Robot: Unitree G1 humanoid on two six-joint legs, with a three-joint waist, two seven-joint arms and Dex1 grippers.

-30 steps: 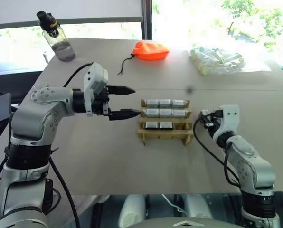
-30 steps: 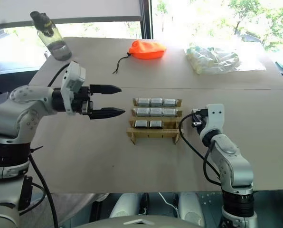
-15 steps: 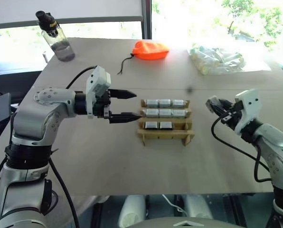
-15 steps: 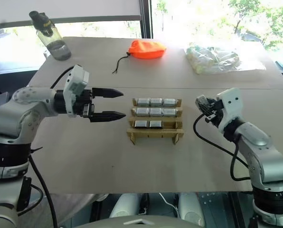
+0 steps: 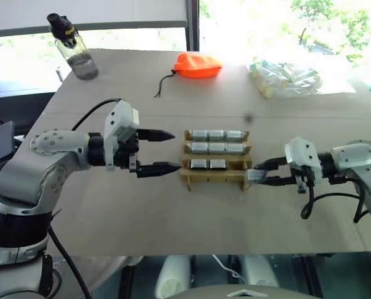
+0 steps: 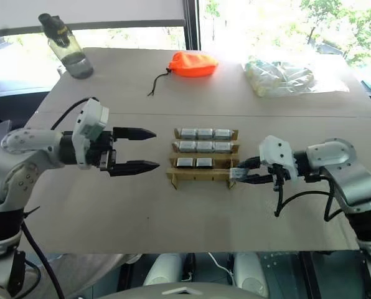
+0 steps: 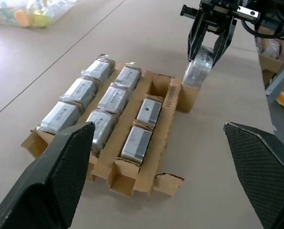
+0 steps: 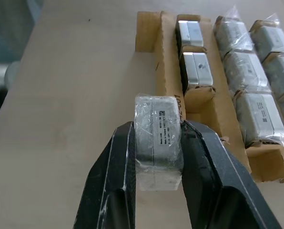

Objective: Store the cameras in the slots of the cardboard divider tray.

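The cardboard divider tray [image 5: 187,177] lies mid-table. Its two back rows each hold three wrapped silver cameras [image 5: 217,135], and the third row holds two [image 7: 149,110], with an empty slot at its right end. My right gripper [image 5: 254,176] points left, almost level, shut on another wrapped camera [image 8: 158,119]. That camera hovers by the tray's jutting right end [image 7: 188,93]; whether they touch I cannot tell. My left gripper [image 5: 176,150] stands open just left of the tray, with nothing between its black fingers.
At the back of the table stand a water bottle [image 5: 73,53] at the left, an orange pouch [image 5: 198,65] in the middle and a clear bag of pale items [image 5: 285,78] at the right. Bare tabletop lies in front of the tray.
My right arm has swung round from pointing up and away to pointing left, bringing its camera to the tray's right end. My left gripper drew back slightly, still open.
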